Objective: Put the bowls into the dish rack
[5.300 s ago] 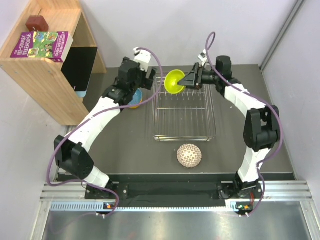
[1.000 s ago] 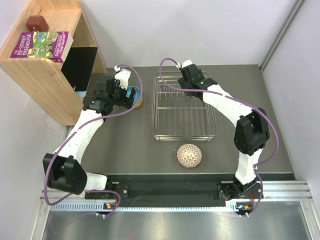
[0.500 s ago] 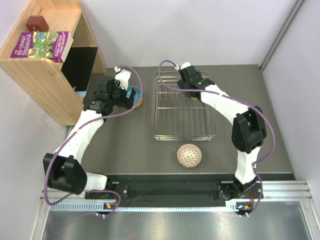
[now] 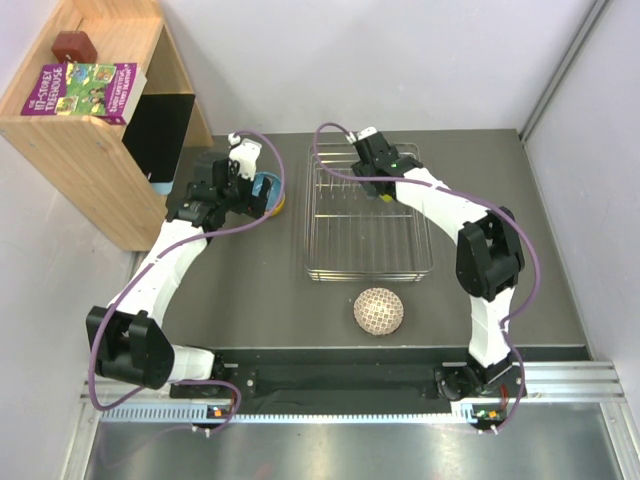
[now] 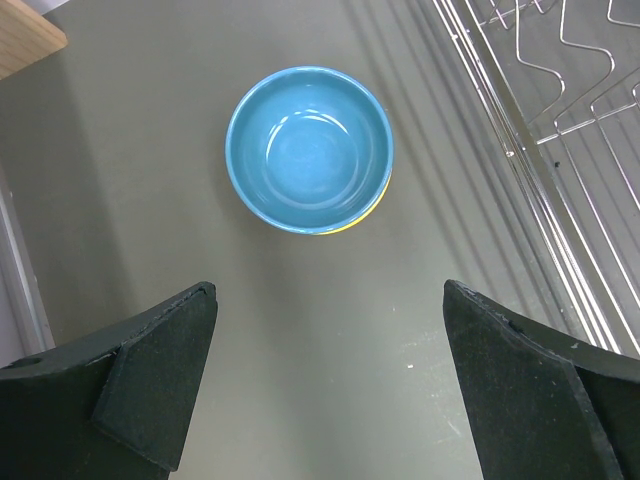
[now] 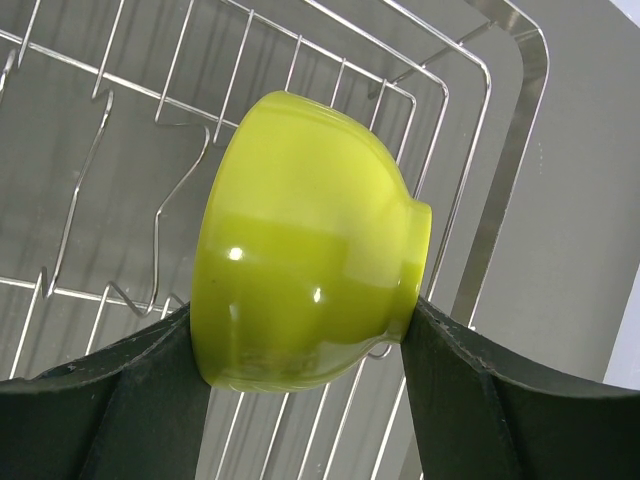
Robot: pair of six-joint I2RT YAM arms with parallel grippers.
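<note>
While left gripper (image 5: 327, 300) gapes over the glossy blue bowl (image 5: 309, 148), we log right gripper (image 6: 300, 310) still pinching the yellow-green bowl (image 6: 300, 230) over the silver wire rack (image 6: 513, 130).

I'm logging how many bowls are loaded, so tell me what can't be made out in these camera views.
- Top view: the yellow-green bowl is mostly hidden under the right arm; only the right wrist view shows it well.
- Right wrist view: that bowl blocks whether it touches the dish rack's prongs.
- Left wrist view: the blue bowl covers all but a yellow sliver of whatever sits under it.
</note>
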